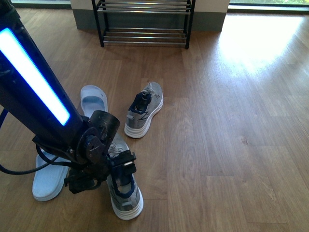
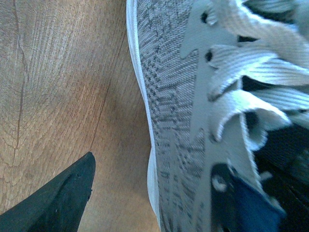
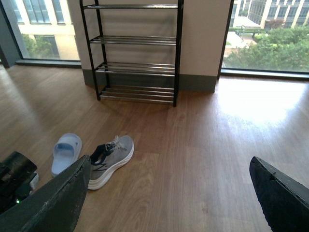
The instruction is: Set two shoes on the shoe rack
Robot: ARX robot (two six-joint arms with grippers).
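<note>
One grey knit shoe [image 1: 126, 198] lies near me on the wood floor. My left gripper [image 1: 119, 175] is open and low over it, astride its laced top. In the left wrist view this shoe [image 2: 174, 121] fills the right half of the picture, with one dark finger [image 2: 58, 198] beside its white sole and the other finger hidden. The second shoe [image 1: 144, 110] lies further off, toe toward the shoe rack [image 1: 144, 36] at the wall. My right gripper [image 3: 166, 193] is open and empty, held high above the floor. From there I see the far shoe [image 3: 110, 159] and the rack [image 3: 137, 53].
Two pale blue slippers lie by the shoes, one [image 1: 93, 99] left of the far shoe and one [image 1: 48, 181] under my left arm. Windows flank the rack's wall. Bare wood floor [image 1: 231, 135] stretches to the right.
</note>
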